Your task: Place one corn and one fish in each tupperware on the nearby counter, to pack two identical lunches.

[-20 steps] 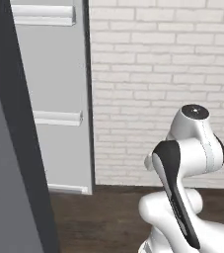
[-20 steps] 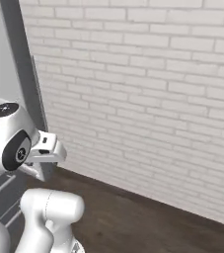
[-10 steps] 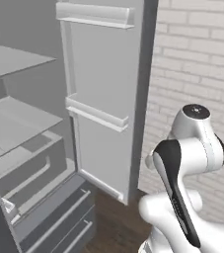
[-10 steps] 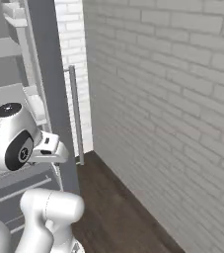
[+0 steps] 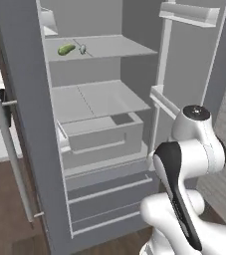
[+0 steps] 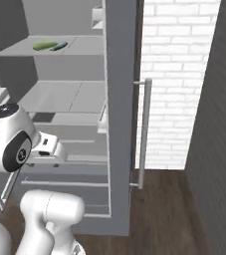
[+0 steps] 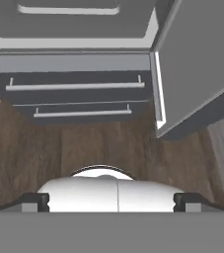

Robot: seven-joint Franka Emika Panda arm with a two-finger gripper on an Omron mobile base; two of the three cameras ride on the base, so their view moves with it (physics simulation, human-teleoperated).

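The whole picture has swung around: a moment ago the cameras saw mostly a brick wall and the edge of a door, and now they look straight into a big open fridge [image 5: 99, 124]. That is the base turning, not the things moving. The fridge has grey shelves inside, a drawer box [image 5: 102, 132] pulled out a little in the middle, and long freezer drawers [image 7: 76, 94] at the bottom, just above the dark wooden floor [image 7: 84, 143]. Its doors stand open on both sides, and one has a long silver handle [image 6: 143, 132]. The white arm [image 5: 189, 164] is folded up in front, not reaching in yet. Its gripper [image 7: 111, 200] points down at the floor and its jaws are spread wide, with nothing in them. On the top shelf lie a green thing [image 5: 66, 49] and a small pale thing [image 5: 82, 49] just beside it; I cannot tell if they are the corn and fish. So now the robot faces the food, and no food is packed yet.
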